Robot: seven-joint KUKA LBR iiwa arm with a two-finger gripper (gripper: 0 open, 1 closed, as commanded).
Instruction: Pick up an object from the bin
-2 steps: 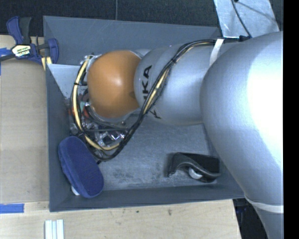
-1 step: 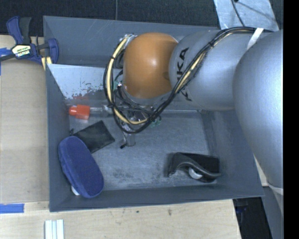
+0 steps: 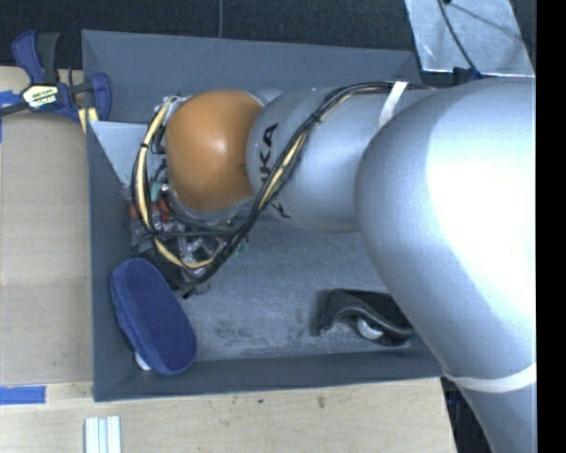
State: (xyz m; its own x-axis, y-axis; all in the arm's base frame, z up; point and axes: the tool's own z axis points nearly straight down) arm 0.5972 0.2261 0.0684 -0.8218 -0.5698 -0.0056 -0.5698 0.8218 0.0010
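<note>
My fingers (image 3: pixel 187 251) are down in the left part of the bin (image 3: pixel 264 352), close to its left wall and tucked under my orange cover (image 3: pixel 208 149), which hides most of them from above. Loops of yellow and black cables (image 3: pixel 157 159) run round the cover and down past the fingers, so what shows there is a dark tangle of metal and wire. I cannot tell whether my fingers are apart or together, nor whether anything sits between them. Nearest to them is a blue case (image 3: pixel 153 317), a soft-looking oval with rounded ends. It lies flat on the bin floor just below the fingers and slightly to their left, its long side running from upper left down to the right, toward the bin's near wall. Its upper end comes right up to the lowest cables under my fingers; whether they touch I cannot tell. A bit of white peeks out from under the case's far end. Well apart from the fingers, off to their right and a little lower in the view, lies a black thing (image 3: pixel 354 311), curved, with a pale round spot on it, partly covered by my arm (image 3: pixel 434 187). The floor between my fingers and the black thing is bare grey metal, scuffed in places.
</note>
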